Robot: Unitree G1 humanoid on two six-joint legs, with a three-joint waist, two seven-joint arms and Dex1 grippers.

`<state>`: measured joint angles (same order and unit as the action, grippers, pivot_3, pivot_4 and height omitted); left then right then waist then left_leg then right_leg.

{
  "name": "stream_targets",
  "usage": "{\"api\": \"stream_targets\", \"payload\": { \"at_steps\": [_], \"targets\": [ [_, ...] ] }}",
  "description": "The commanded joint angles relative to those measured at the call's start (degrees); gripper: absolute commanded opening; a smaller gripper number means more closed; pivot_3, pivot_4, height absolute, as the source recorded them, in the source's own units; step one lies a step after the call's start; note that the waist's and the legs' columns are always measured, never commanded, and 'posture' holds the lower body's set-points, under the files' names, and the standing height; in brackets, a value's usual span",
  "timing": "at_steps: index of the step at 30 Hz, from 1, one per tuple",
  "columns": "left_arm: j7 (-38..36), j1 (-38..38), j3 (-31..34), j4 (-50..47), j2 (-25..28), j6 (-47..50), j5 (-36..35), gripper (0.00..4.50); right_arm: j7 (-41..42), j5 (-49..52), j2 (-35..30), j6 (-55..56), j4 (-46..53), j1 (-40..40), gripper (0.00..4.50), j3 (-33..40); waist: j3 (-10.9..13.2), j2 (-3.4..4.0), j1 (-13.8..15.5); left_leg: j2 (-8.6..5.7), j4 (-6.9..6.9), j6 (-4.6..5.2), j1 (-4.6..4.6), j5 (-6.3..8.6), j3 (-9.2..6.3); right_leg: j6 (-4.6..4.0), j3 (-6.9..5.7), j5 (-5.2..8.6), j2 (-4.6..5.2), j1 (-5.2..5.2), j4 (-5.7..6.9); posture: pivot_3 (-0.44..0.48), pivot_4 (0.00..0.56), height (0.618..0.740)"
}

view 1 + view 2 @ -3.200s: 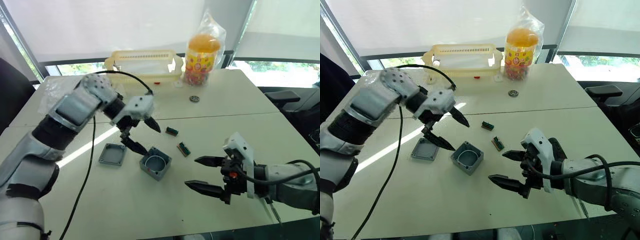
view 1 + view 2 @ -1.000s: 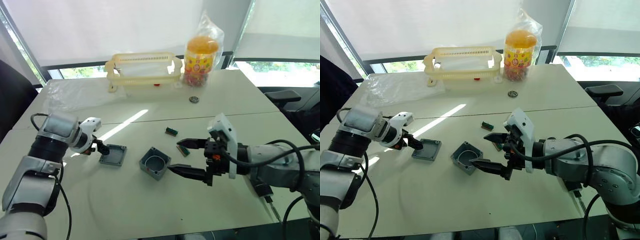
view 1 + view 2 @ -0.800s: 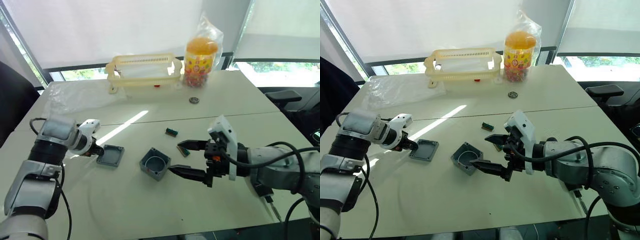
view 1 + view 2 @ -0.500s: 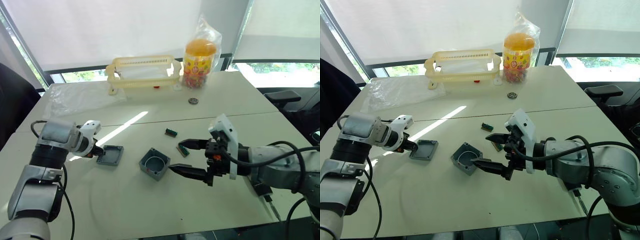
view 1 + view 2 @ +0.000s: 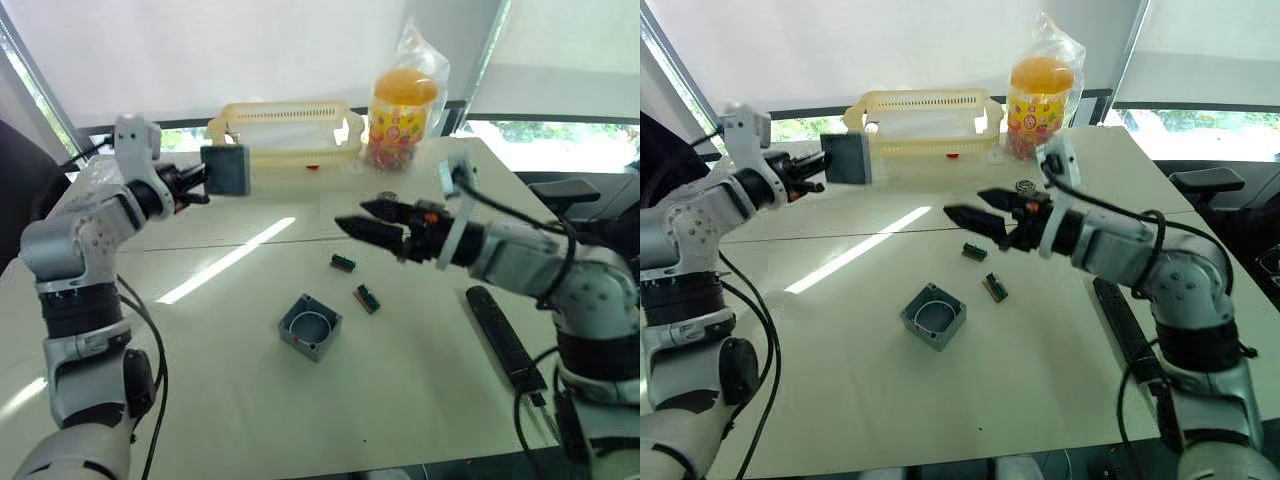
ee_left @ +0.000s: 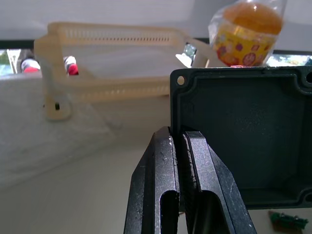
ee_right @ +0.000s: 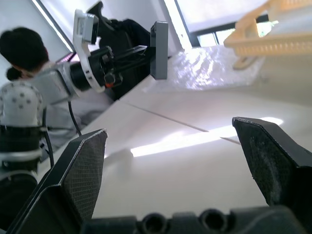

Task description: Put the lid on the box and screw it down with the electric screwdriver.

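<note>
Far left, raised off the table (image 5: 230, 400): left gripper (image 5: 198, 182) clamped on the edge of the lid (image 5: 226, 169), both fingers (image 6: 165, 161) pinched tight on its rim. Lid is held upright in the air, in front of the yellow slotted basket (image 5: 288, 132), hollow side facing the left wrist camera.
Sunlight stripe (image 5: 228, 260) runs across the table below it.
Centre: box (image 5: 310, 326) sits on the table, open side up, round hollow visible, nothing touching it. Two small green pieces (image 5: 344, 263) (image 5: 366, 297) lie just beyond it, to its right.
Back of the table: orange-lidded candy jar in a plastic bag (image 5: 404, 100) just right of the basket.
Right of centre: right gripper (image 5: 380, 224) held in the air above the table, spread wide, empty, tips aimed toward the lid.
Far right: electric screwdriver (image 5: 503, 332) lies flat on the table near the right edge, well apart from the box.
</note>
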<state>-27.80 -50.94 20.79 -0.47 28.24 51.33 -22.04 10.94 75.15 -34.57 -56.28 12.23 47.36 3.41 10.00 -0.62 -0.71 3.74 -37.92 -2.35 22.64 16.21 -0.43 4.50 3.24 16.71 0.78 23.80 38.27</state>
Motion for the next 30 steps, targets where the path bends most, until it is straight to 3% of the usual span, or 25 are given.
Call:
{"api": "stream_targets", "payload": {
  "at_steps": [1, 6, 14, 30],
  "targets": [
    [0.7, 0.7, -2.3, -4.3, -0.2, -7.6, 0.8, 0.02, 2.3, -3.7, 2.5, 1.1, -5.9, 5.5, 4.50, 0.6, 0.0, 0.00, 0.0, 0.00, 0.01, 0.00, 0.00, 0.00, -0.01, 0.00, 0.00, 0.00, 0.00, 0.00, 0.00, 0.000, 0.150, 0.740],
    [3.7, 1.4, -5.1, -6.7, -3.0, -12.6, 1.6, 0.02, 9.9, -18.6, 7.1, 7.3, -14.6, 14.0, 4.50, -5.9, 0.0, 0.01, -0.2, -0.01, -0.04, 0.00, 0.02, 0.00, 0.03, 0.03, 0.01, -0.04, -0.01, 0.04, 0.02, 0.000, 0.150, 0.740],
    [6.4, 4.0, -6.0, -10.0, -5.1, -12.4, -0.2, 0.02, 15.7, -30.6, 13.4, 12.5, -22.9, 18.5, 4.50, -7.1, 0.0, 0.02, -0.3, 0.01, -0.02, 0.00, 0.26, 0.00, 0.03, 0.04, 0.03, -0.04, -0.04, 0.32, 0.07, 0.000, 0.150, 0.740],
    [8.8, 5.5, -7.6, -12.8, -6.5, -12.0, -2.4, 0.02, 18.8, -35.4, 20.1, 11.0, -26.3, 20.1, 4.50, -2.8, 0.0, 0.02, -0.3, 0.00, -0.09, -0.10, 0.60, -0.06, 0.00, 0.05, -0.01, -0.06, -0.01, 0.67, 0.18, 0.000, 0.150, 0.740]
  ]
}}
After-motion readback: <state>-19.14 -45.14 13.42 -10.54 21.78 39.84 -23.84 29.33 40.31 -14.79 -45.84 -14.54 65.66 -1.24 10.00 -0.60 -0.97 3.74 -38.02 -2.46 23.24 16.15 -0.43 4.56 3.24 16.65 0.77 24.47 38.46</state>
